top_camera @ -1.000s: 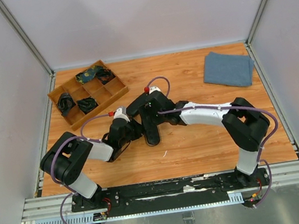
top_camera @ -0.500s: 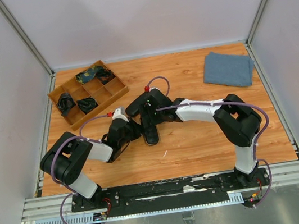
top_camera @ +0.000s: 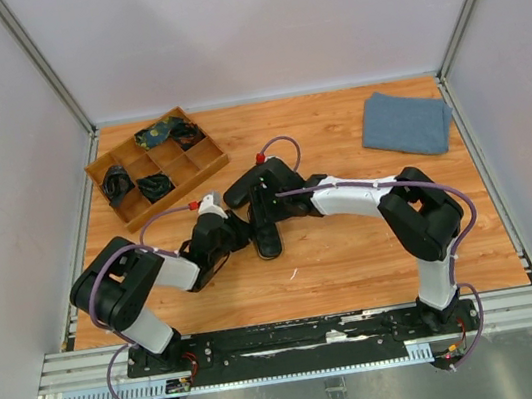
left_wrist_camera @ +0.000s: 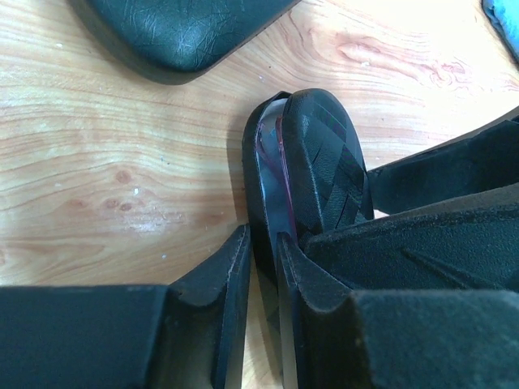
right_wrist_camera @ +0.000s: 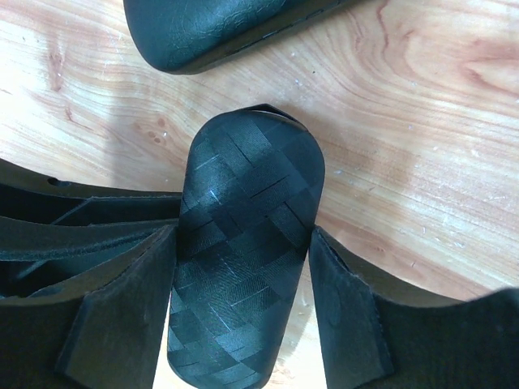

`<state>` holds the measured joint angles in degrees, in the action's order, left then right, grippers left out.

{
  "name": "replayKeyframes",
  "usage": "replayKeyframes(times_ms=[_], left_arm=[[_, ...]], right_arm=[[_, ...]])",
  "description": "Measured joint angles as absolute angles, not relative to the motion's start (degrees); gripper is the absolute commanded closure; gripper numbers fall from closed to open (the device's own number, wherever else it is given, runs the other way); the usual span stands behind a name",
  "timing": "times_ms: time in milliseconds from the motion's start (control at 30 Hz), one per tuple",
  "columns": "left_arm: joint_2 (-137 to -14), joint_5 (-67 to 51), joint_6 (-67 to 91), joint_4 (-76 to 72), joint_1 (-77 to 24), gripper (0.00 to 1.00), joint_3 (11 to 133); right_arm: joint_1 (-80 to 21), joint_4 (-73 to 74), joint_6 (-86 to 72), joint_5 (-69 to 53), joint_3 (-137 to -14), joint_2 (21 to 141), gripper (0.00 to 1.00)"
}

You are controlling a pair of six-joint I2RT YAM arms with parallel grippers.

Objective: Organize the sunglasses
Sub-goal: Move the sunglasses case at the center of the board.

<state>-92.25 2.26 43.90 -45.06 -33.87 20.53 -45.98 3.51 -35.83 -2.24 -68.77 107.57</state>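
A black woven-pattern case lies at mid-table between both arms. My left gripper is shut on the thin edge of one shell of that case, which stands slightly ajar. A thin purplish strip shows in the slit; whether it belongs to the sunglasses I cannot tell, and no sunglasses show plainly. My right gripper straddles the same case across its width. Both of its pads touch the case, one on each side. From above, the left gripper and right gripper meet over the case.
A second, smooth black case lies just beyond the woven one, also seen as the smooth case from the left wrist. A wooden compartment tray holding dark items sits far left. A folded blue cloth lies far right.
The right gripper has shifted slightly left over the woven case and its jaws have narrowed round it. The left gripper has kept its grip and place.
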Motion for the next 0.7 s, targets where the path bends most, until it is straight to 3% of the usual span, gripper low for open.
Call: replayKeyframes(times_ms=[700], left_arm=[[-75.1, 3.9, 43.8, -40.9, -34.3, 0.65, 13.1]], right_arm=[[-45.5, 5.9, -34.2, 6.8, -68.9, 107.3, 0.63]])
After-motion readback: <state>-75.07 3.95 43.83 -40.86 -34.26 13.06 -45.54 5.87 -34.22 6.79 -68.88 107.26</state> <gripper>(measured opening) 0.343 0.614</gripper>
